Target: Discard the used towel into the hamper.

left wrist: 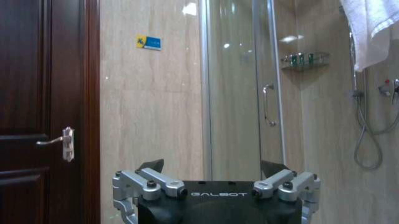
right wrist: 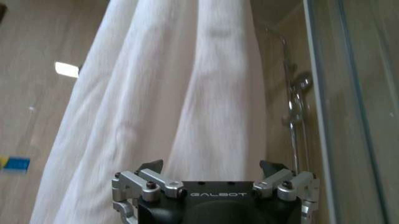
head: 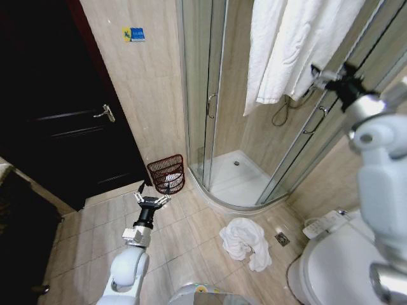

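Note:
A white towel (head: 280,44) hangs over the top of the shower's glass wall. My right gripper (head: 316,73) is raised beside its lower right edge, and in the right wrist view the gripper (right wrist: 212,164) stands open just short of the towel (right wrist: 168,93). A second white towel (head: 245,243) lies crumpled on the floor tiles in front of the shower. The hamper (head: 166,173), a dark red-brown wire basket with something white inside, stands against the wall by the shower corner. My left gripper (head: 151,198) hovers open a little in front of the hamper, holding nothing, and points at the wall (left wrist: 213,164).
A dark wooden door (head: 57,114) with a lever handle is on the left. The curved glass shower enclosure (head: 210,95) with a white tray is straight ahead. A white toilet (head: 337,267) stands at the lower right. A floor drain (head: 282,239) lies near the crumpled towel.

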`<state>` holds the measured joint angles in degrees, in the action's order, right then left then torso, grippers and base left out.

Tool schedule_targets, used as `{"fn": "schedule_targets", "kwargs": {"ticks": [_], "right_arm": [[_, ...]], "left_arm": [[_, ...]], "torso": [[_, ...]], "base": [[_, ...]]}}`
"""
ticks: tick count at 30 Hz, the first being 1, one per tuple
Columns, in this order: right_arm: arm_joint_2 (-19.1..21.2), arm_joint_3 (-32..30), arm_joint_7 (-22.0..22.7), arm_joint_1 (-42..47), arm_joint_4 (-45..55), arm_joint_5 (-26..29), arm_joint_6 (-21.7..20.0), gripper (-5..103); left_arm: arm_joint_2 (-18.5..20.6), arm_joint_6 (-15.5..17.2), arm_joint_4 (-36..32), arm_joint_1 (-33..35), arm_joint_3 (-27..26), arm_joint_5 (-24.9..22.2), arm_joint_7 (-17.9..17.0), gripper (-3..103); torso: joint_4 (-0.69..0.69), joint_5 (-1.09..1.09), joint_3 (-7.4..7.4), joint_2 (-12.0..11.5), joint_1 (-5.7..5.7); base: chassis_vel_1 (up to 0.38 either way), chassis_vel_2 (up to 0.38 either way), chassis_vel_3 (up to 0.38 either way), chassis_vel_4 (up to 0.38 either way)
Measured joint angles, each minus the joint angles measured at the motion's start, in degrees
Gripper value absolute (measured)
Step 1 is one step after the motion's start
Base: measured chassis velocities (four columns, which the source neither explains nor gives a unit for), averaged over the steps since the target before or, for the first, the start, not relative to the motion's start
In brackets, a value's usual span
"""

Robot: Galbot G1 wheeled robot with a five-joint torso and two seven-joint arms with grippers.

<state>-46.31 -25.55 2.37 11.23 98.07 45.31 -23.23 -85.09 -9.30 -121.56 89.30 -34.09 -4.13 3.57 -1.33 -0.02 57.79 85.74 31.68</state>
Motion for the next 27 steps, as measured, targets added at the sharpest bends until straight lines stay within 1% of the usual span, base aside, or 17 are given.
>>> {"fn": "schedule_targets", "kwargs": {"ticks": [2, 4, 6, 7, 11, 12, 15, 16, 19, 20, 22, 23, 25, 26, 27], "right_arm": [[-0.41, 3.24, 0.03, -4.26, -2.04, 0.05, -0.15, 100], [-0.63, 4.15, 0.08, -5.46, -2.58, 0.05, -0.28, 100], [-2.00, 8.37, 0.74, -11.15, -4.97, 0.25, -1.07, 100], [-2.00, 8.37, 0.74, -11.15, -4.97, 0.25, -1.07, 100], [-4.41, 13.54, 2.64, -19.21, -8.51, 0.17, -2.04, 100], [-4.41, 13.54, 2.64, -19.21, -8.51, 0.17, -2.04, 100], [-6.76, 16.60, 5.28, -24.91, -11.39, -0.53, -2.85, 100], [-6.76, 16.60, 5.28, -24.91, -11.39, -0.53, -2.85, 100], [-9.16, 18.72, 7.29, -29.78, -14.39, -1.37, -3.48, 100], [-9.16, 18.72, 7.29, -29.78, -14.39, -1.37, -3.48, 100], [-11.20, 20.18, 8.12, -33.76, -17.37, -2.56, -3.73, 100], [-11.20, 20.18, 8.12, -33.76, -17.37, -2.56, -3.73, 100], [-12.94, 21.22, 8.54, -37.49, -20.05, -3.61, -3.77, 100], [-12.94, 21.22, 8.54, -37.49, -20.05, -3.61, -3.77, 100], [-13.71, 21.60, 8.91, -39.30, -21.03, -3.76, -3.90, 100]], "left_arm": [[0.12, -0.05, 0.28, 0.01, -0.14, -0.36, 0.02, 100], [0.13, -0.10, 0.36, 0.04, -0.18, -0.41, 0.03, 100], [0.23, -0.52, 0.81, 0.23, -0.66, -0.99, 0.20, 100], [0.23, -0.52, 0.81, 0.23, -0.66, -0.99, 0.20, 100], [0.48, -1.40, 1.79, 0.13, -1.53, -1.88, 0.37, 100], [0.48, -1.40, 1.79, 0.13, -1.53, -1.88, 0.37, 100], [0.83, -1.73, 2.04, 0.03, -2.35, -2.96, 0.51, 100], [0.83, -1.73, 2.04, 0.03, -2.35, -2.96, 0.51, 100], [1.11, -2.15, 2.24, 0.02, -3.38, -3.92, 0.85, 100], [1.11, -2.15, 2.24, 0.02, -3.38, -3.92, 0.85, 100], [1.33, -2.75, 2.52, 0.21, -4.11, -4.54, 1.03, 100], [1.33, -2.75, 2.52, 0.21, -4.11, -4.54, 1.03, 100], [1.38, -3.34, 2.92, 0.45, -4.62, -5.00, 1.11, 100], [1.38, -3.34, 2.92, 0.45, -4.62, -5.00, 1.11, 100], [1.37, -3.55, 3.07, 0.55, -4.75, -5.16, 1.13, 100]], "torso": [[-0.01, 0.01, 0.00, 0.00, 0.00], [-0.01, 0.03, 0.00, 0.00, 0.00], [0.00, 0.01, 0.00, 0.00, 0.00], [0.00, 0.01, 0.00, 0.00, 0.00], [-0.01, 0.00, 0.00, 0.00, 0.00], [-0.01, 0.00, 0.00, 0.00, 0.00], [-0.01, 0.01, 0.00, 0.00, 0.00], [-0.01, 0.01, 0.00, 0.00, 0.00], [-0.01, 0.02, 0.00, 0.00, 0.00], [-0.01, 0.02, 0.00, 0.00, 0.00], [0.00, 0.01, 0.00, 0.00, 0.00], [0.00, 0.01, 0.00, 0.00, 0.00], [0.00, 0.01, 0.00, 0.00, 0.00], [0.00, 0.01, 0.00, 0.00, 0.00], [0.00, 0.00, 0.00, 0.00, 0.00]], "base": [[0.000, 0.000, 0.000, 0.000], [0.000, 0.000, 0.000, 0.000], [0.000, 0.000, 0.000, 0.000], [0.000, 0.000, 0.000, 0.000], [0.000, 0.000, 0.000, 0.000], [0.000, 0.000, 0.000, 0.000], [0.000, 0.000, 0.000, 0.000], [0.000, 0.000, 0.000, 0.000], [0.000, 0.000, 0.000, 0.000], [0.000, 0.000, 0.000, 0.000], [0.000, 0.000, 0.000, 0.000], [0.000, 0.000, 0.000, 0.000], [0.000, 0.000, 0.000, 0.000], [0.000, 0.000, 0.000, 0.000], [0.000, 0.000, 0.000, 0.000]]}}
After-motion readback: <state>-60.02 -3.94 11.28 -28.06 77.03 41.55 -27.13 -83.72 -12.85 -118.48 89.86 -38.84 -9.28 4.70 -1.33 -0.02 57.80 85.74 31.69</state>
